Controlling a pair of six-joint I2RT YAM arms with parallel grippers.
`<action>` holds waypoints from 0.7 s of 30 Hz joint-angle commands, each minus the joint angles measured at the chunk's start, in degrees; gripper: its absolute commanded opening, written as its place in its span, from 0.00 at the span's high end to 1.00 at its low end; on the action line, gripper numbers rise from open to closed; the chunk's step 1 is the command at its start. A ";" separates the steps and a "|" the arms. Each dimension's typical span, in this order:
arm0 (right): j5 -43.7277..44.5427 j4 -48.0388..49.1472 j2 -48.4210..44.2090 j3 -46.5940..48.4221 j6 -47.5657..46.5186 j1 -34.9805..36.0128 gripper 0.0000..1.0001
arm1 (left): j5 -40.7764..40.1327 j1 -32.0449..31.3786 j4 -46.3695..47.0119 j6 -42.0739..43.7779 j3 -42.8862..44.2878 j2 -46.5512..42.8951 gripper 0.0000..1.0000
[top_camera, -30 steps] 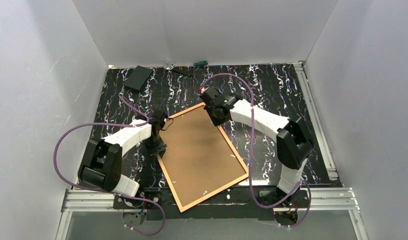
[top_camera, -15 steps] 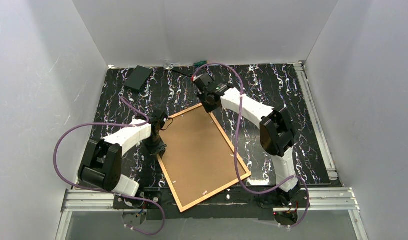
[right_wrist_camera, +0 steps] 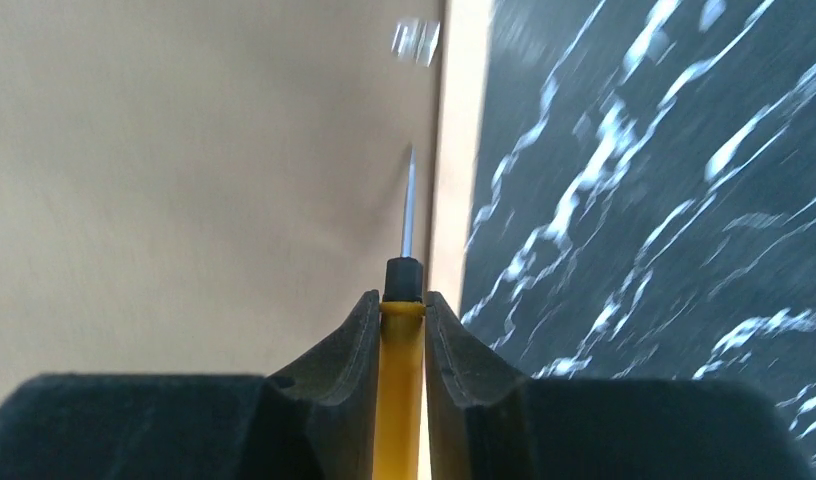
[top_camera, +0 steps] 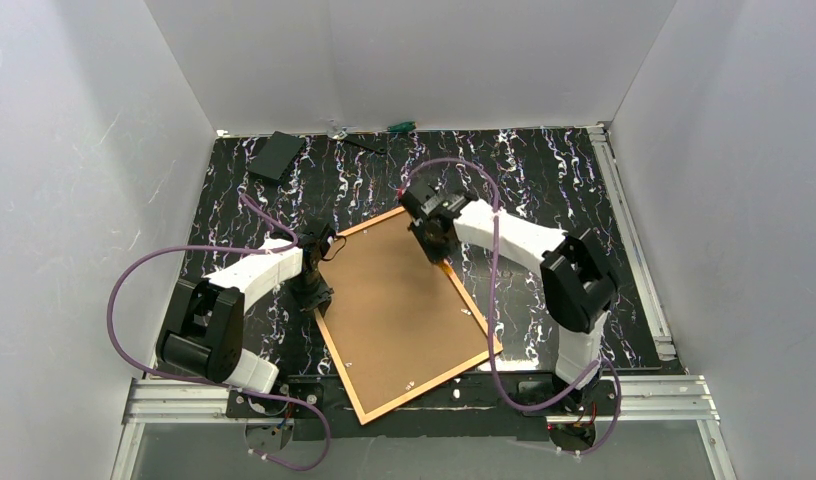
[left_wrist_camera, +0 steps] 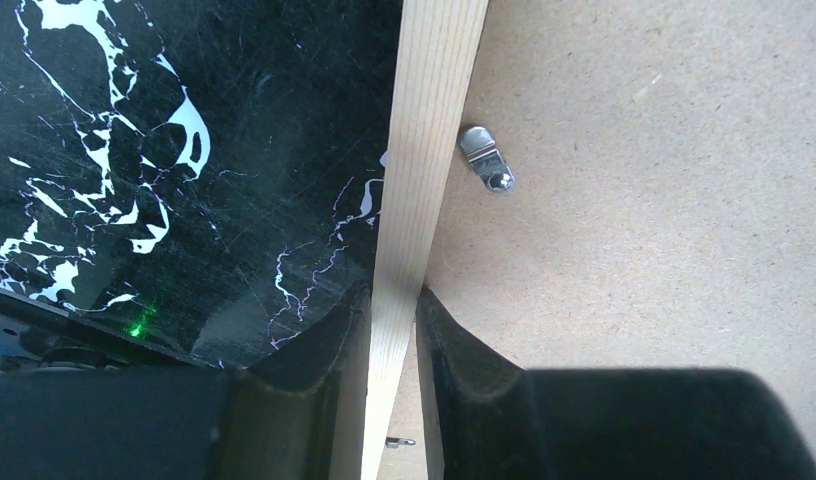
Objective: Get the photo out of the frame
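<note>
Pinching the frame (left_wrist_camera: pixel 429 120) by its left rail, the left gripper (left_wrist_camera: pixel 394 310) is steadying it face down on the table (top_camera: pixel 544 170). The right gripper (right_wrist_camera: pixel 402 312) is clamping a yellow-handled screwdriver (right_wrist_camera: pixel 402 390), its tip hovering beside the right rail over the brown back of the photo (top_camera: pixel 399 300). With a metal clip (left_wrist_camera: pixel 487 165) showing at the rail, the photo is sitting inside the frame, so freeing and lifting it seem yet to come.

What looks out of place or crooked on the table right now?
The frame lies face down, turned diagonal to the table, its near corner poking past the front edge over the aluminium rail. Nothing looks spilled or broken.
</note>
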 commanded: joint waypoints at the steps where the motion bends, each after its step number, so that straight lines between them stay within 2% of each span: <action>1: -3.47 -6.35 -6.22 -6.55 5.22 3.46 0.99 | 2.55 -0.25 0.86 -4.31 -3.48 4.07 1.00; 5: -2.74 -4.91 -6.99 -5.80 4.08 3.24 0.99 | 2.77 -0.23 1.05 -4.47 -3.73 4.36 1.00; 9: -1.08 -7.27 -2.41 4.22 1.68 1.87 0.99 | 3.19 -0.23 0.87 -4.51 -3.58 4.45 1.00; 11: -1.16 -7.09 -1.37 6.01 0.97 1.28 0.99 | 3.51 -0.24 0.75 -4.49 -3.44 4.44 1.00; 16: -5.44 -6.60 -4.37 1.29 1.80 0.94 0.99 | 6.80 0.02 1.02 -1.84 -2.33 3.80 1.00; 17: -6.76 -6.11 -5.89 -1.09 2.45 0.94 0.99 | 7.75 0.10 0.97 -1.50 -1.86 3.70 0.96; 18: -7.74 -5.51 -7.69 -3.76 3.50 0.92 0.87 | 9.47 0.09 1.12 -1.05 -1.52 3.38 0.88; 19: -8.99 -4.54 -9.43 -6.55 5.45 0.93 0.72 | 11.30 0.16 1.28 -0.60 -1.20 3.13 0.79; 21: -12.17 -1.09 -12.46 -12.68 8.42 0.94 0.50 | 12.59 0.20 0.76 -0.05 -0.58 2.33 0.59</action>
